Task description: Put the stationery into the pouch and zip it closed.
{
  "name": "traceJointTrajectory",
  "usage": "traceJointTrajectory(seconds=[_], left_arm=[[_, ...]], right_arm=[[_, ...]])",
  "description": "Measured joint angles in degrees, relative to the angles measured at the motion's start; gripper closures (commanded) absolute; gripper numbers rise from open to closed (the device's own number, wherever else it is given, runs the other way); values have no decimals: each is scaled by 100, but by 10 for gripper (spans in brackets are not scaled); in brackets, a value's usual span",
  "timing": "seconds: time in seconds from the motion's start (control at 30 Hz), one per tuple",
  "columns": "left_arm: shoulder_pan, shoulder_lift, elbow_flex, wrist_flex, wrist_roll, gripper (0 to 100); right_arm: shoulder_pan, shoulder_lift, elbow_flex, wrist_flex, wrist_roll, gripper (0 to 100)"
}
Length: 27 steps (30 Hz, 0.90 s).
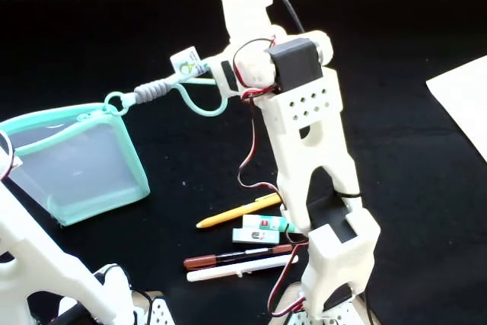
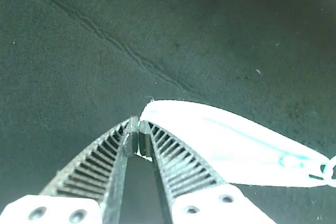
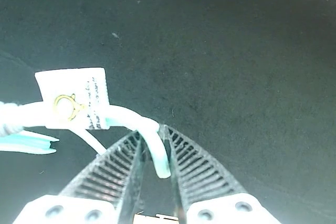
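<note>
Two grips, both clenched: left fingers [image 2: 107, 156] anchor the pouch [image 2: 226, 142] rim; right fingers [image 3: 197, 169] hold its strap loop [image 3: 153, 148], taut between them. Pens [image 1: 236, 211] unpacked, close together.

We see a pouch [image 1: 76, 161] of pale mint green, with cloudy see-through sides. Its strap [image 1: 205, 112] is the same mint, and the tag [image 3: 73, 98] on the strap is white with a small golden ring. To the right of the pouch lie a yellow pen [image 1: 237, 211], a brown pen [image 1: 236, 256] and a white pen [image 1: 240, 266]. The cloth [image 1: 396, 188] under the pouch is black. The left gripper [image 2: 139, 129] and the right gripper [image 3: 157, 140] have dark fingers [image 2: 173, 156] with a ribbed pattern.
</note>
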Motion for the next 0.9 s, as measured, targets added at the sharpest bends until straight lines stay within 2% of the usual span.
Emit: traceJointTrajectory(seconds=[0.3, 0.37, 0.53, 0.6, 0.67, 0.9], left_arm=[[0, 0, 176, -105, 62, 993], [0, -18, 202, -105, 62, 993], [-18, -18, 211, -105, 44, 993], [-35, -18, 211, -105, 44, 993], [-26, -18, 211, -105, 44, 993], [-18, -18, 211, -105, 44, 993]], right_arm=[[0, -18, 176, 0, 0, 988], [0, -26, 413, 0, 0, 943], [9, -26, 1231, 0, 0, 680], [-53, -26, 1530, 0, 0, 617], [-193, -26, 1741, 0, 0, 591], [-571, -26, 1978, 0, 0, 590]])
